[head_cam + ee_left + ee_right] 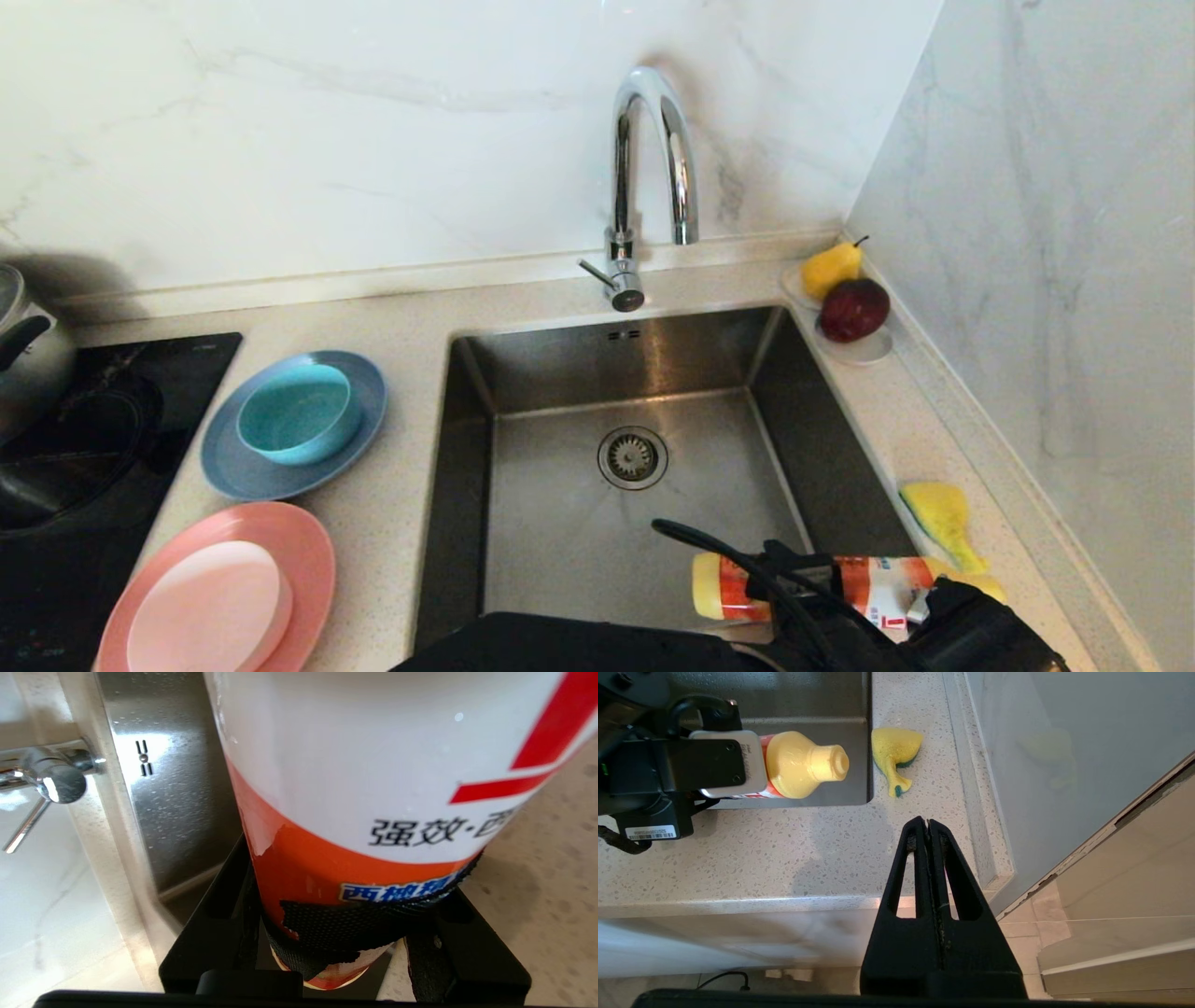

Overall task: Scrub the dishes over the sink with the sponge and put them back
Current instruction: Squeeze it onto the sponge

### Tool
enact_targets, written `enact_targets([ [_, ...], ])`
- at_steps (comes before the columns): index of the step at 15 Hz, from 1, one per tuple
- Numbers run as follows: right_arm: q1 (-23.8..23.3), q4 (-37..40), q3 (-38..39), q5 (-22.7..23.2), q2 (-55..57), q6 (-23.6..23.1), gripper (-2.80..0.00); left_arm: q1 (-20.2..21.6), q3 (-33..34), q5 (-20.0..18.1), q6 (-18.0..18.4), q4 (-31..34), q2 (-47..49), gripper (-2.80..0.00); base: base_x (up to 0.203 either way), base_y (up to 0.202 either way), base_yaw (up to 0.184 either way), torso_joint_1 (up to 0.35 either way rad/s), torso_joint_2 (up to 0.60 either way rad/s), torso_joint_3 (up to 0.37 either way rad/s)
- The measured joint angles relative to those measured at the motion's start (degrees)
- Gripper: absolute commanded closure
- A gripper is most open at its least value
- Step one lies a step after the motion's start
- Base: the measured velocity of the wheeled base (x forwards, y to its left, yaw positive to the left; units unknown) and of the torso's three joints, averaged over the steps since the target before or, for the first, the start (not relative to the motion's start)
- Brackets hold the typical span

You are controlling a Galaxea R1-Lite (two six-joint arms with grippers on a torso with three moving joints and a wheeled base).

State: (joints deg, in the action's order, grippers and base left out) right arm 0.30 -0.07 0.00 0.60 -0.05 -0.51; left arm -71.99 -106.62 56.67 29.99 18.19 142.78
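The steel sink [560, 523] lies in the middle under a chrome tap [644, 159]. On the counter to its left, a teal bowl [299, 413] rests on a grey-blue plate [233, 471]. A pale pink bowl [210, 607] lies upside down on a salmon plate [313, 560]. The yellow sponge [938, 518] [896, 749] lies crumpled on the counter right of the sink. My left gripper [822, 583] [345, 905] is shut on an orange-and-white detergent bottle [738, 588] [373, 765], held on its side over the sink's front right corner. My right gripper [927, 823] hangs shut and empty over the counter's front edge.
A pear [831, 268] and a red apple [854, 308] sit on a white saucer [868, 350] at the back right corner. A black hob [84, 448] with a pot [28, 350] is at the far left. A marble wall [1055, 280] bounds the right side.
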Motion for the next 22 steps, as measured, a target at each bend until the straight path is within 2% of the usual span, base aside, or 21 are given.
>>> enact_targets([
  [7, 0.02, 0.00, 0.00, 0.00, 0.00, 0.00, 0.00, 0.00, -3.44, 1.97, 2.02, -0.11, 2.33, 0.00, 0.000, 0.000, 0.000, 0.000, 0.00, 0.000],
  [10, 0.02, -0.02, 0.00, 0.02, 0.00, 0.00, 0.00, 0.00, -3.77, 4.06, 5.56, -0.43, 2.32, 0.00, 0.000, 0.000, 0.000, 0.000, 0.00, 0.000],
  [19, 0.00, 0.00, 0.00, 0.00, 0.00, 0.02, 0.00, 0.32, -4.25, 5.01, 12.01, -0.99, 1.68, 0.00, 0.000, 0.000, 0.000, 0.000, 0.00, 0.000],
  [22, 0.02, 0.01, 0.00, 0.00, 0.00, -0.01, 0.00, 0.62, -4.38, 5.03, 16.56, -2.81, 1.37, 0.00, 0.000, 0.000, 0.000, 0.000, 0.00, 0.000],
])
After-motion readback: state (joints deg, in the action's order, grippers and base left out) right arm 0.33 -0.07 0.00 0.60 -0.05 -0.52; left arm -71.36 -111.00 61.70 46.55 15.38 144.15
